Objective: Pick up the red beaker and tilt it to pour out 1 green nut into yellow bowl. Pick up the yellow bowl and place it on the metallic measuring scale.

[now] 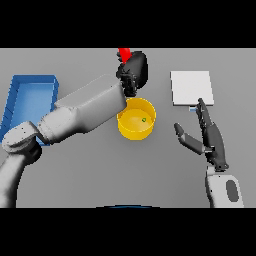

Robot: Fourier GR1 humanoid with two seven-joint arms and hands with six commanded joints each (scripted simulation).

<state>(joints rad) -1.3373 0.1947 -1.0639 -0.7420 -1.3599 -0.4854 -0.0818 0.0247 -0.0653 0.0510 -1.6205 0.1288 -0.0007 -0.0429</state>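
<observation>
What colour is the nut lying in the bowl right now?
Green: the nut lies inside the yellow bowl, head view.

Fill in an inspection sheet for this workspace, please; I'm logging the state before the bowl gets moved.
Surface: grey table, flat.
Job's things: red beaker held above the far rim of the yellow bowl; one green nut lies in the bowl; metallic measuring scale sits to the bowl's right, nothing on it.
Clutter: blue bin at the left edge.
Hands: left hand curled round the beaker; right hand open, near the scale.
Cables: nothing seen.
Surroundings: nothing seen.
</observation>
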